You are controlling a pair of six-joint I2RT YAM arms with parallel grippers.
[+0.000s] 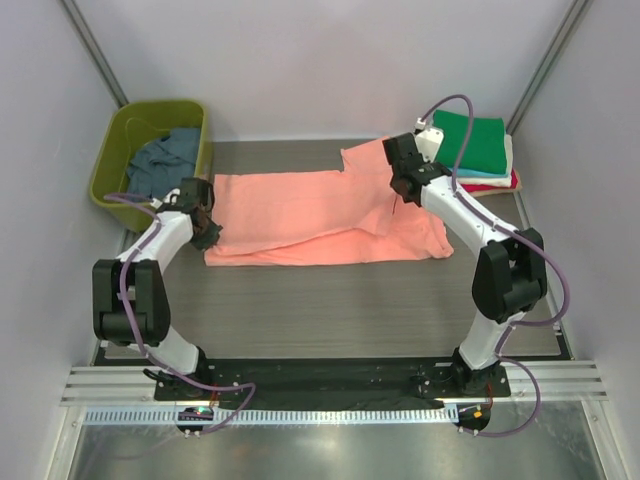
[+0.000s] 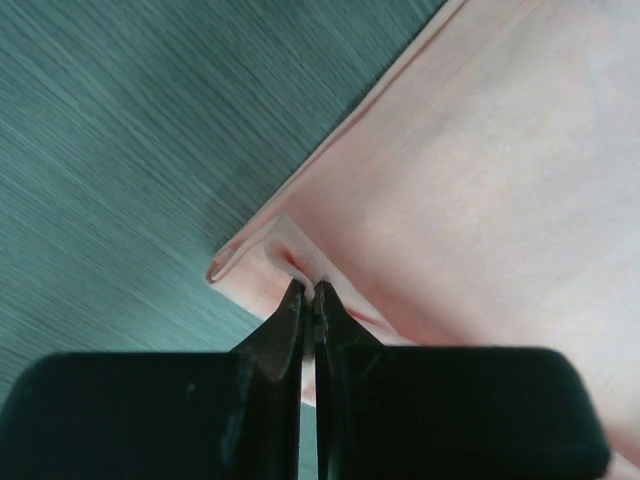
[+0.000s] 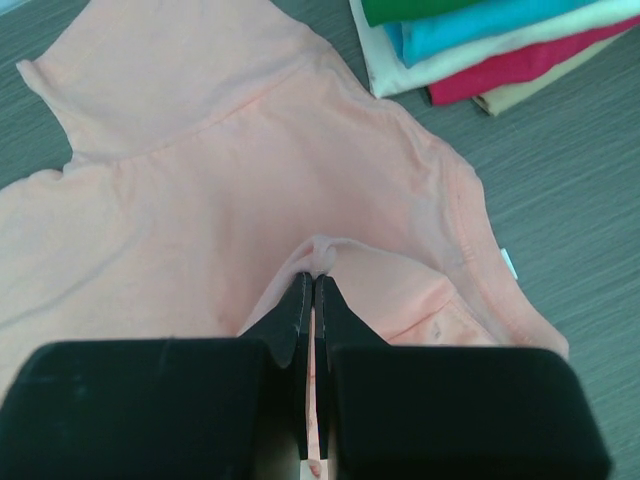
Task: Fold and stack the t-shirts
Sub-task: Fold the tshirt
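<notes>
2 arms reach in from the bottom of your top view. Between them the salmon-pink t-shirt (image 1: 320,215) lies spread across the middle of the frame on the grey surface (image 1: 330,310), with its lower part doubled over. Your left pincer (image 1: 207,232) sits at the shirt's lower left corner. Your right pincer (image 1: 405,185) sits on the cloth toward its upper right, just below a sleeve. At the upper right a folded stack (image 1: 480,145) rests on the surface, green on top, with cream, teal and red edges showing beneath. At the upper left stands an olive-green tub (image 1: 110,165) with slate-blue cloth (image 1: 165,160) bunched inside.

1 small pinch of cloth shows in your left wrist view. The left pincer (image 2: 311,295), at lower centre, is closed on the salmon-pink t-shirt (image 2: 480,200) right beside its folded corner, and both fingers press the layers together. The shirt fills the right half of the frame. Bare surface (image 2: 120,150) fills the upper left.

1 raised ridge of cloth sits at the centre of your right wrist view, and the right pincer (image 3: 313,285) is clamped on it. The salmon-pink t-shirt (image 3: 200,170) covers most of the frame, a sleeve reaching into the upper left corner and a curved neckline running down the right side. The folded stack (image 3: 480,40) lies at the upper right, near the shirt, showing green, teal, cream, red and tan layers. Grey surface (image 3: 580,220) shows at the right edge.
</notes>
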